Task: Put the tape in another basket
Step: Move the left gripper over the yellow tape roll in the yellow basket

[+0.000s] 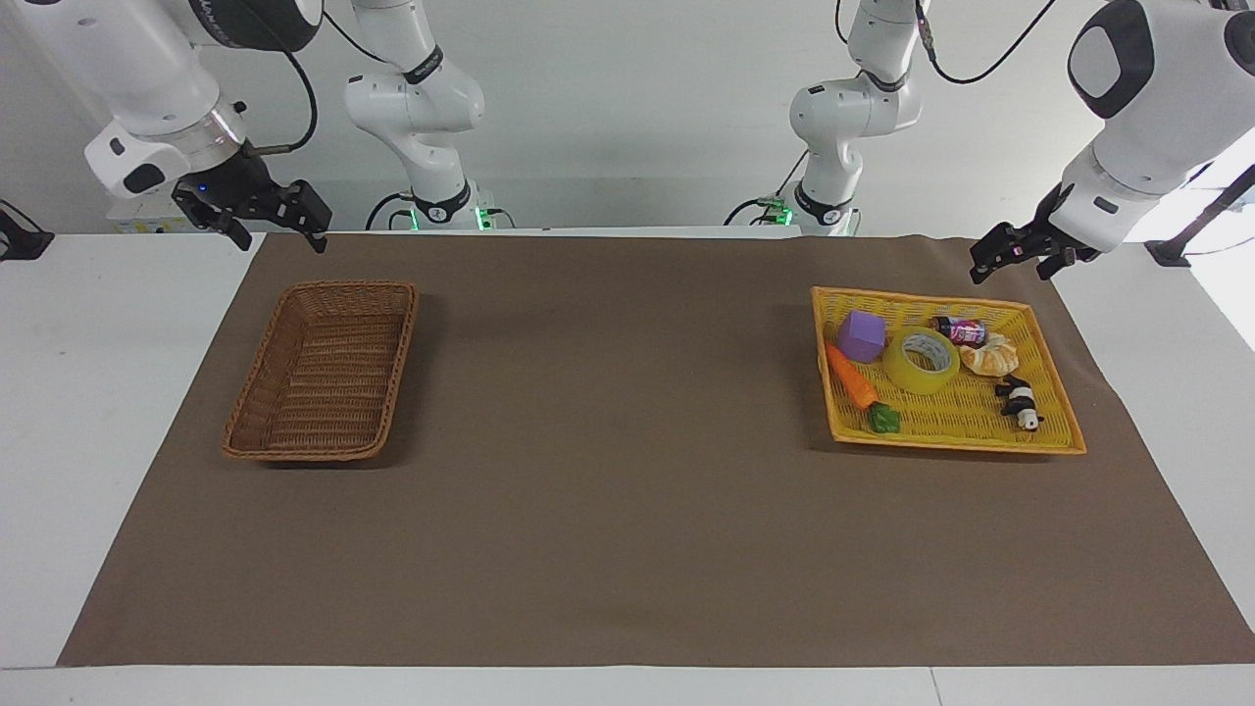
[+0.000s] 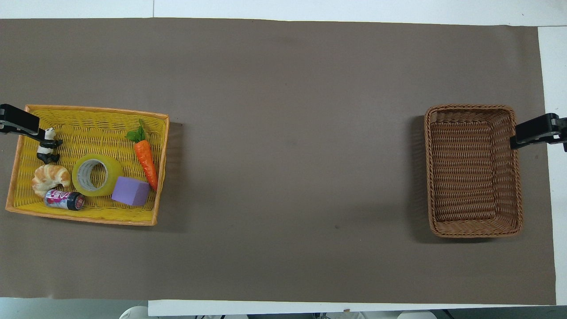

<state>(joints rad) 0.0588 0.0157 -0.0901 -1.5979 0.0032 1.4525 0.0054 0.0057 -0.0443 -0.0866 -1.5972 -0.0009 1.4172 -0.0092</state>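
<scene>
The tape (image 1: 922,360) is a yellow ring lying flat in the middle of the bright yellow tray (image 1: 956,443) at the left arm's end of the table; it also shows in the overhead view (image 2: 96,174). The dark-brown wicker basket (image 1: 348,286) sits empty at the right arm's end, and its rim shows in the overhead view (image 2: 469,106). My left gripper (image 1: 1013,270) is raised over the tray's outer edge, open and empty. My right gripper (image 1: 277,238) is raised beside the wicker basket's outer edge, open and empty.
In the yellow tray (image 2: 84,218) around the tape lie a purple block (image 2: 130,191), a toy carrot (image 2: 146,161), a croissant (image 2: 50,178), a small can (image 2: 64,200) and a panda figure (image 2: 47,146). A brown mat (image 1: 627,471) covers the table between tray and basket.
</scene>
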